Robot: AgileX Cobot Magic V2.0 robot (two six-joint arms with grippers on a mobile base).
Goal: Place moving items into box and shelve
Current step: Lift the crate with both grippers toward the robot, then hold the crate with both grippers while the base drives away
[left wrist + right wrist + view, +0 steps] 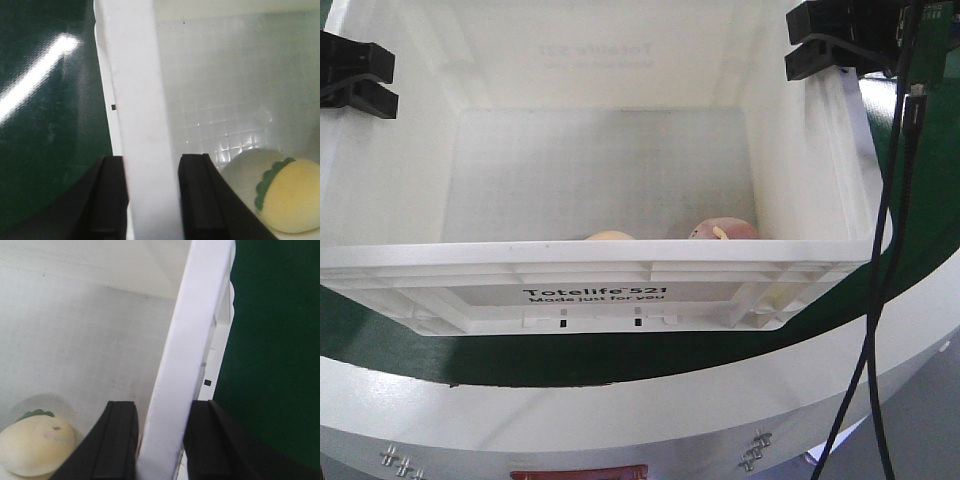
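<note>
The white box (600, 262), printed "Totelife 521", fills the front view. Both moving items lie on its floor by the near wall: a pale cream lump (610, 236) and a reddish-brown one (725, 230) with a yellow mark. My left gripper (355, 75) straddles the left wall's rim (137, 100), with black fingers pressed on both sides of it. My right gripper (830, 45) clamps the right wall's rim (192, 340) the same way. The cream lump (295, 200), edged with green, lies beside the left gripper (152, 160). It also shows as a cream lump (35, 445) left of the right gripper (162, 407).
Dark green surface (570, 355) lies under and around the box, and a curved white table edge (620, 410) runs below it. A black cable (880, 300) hangs down on the right. A red piece (580, 472) sits at the bottom edge.
</note>
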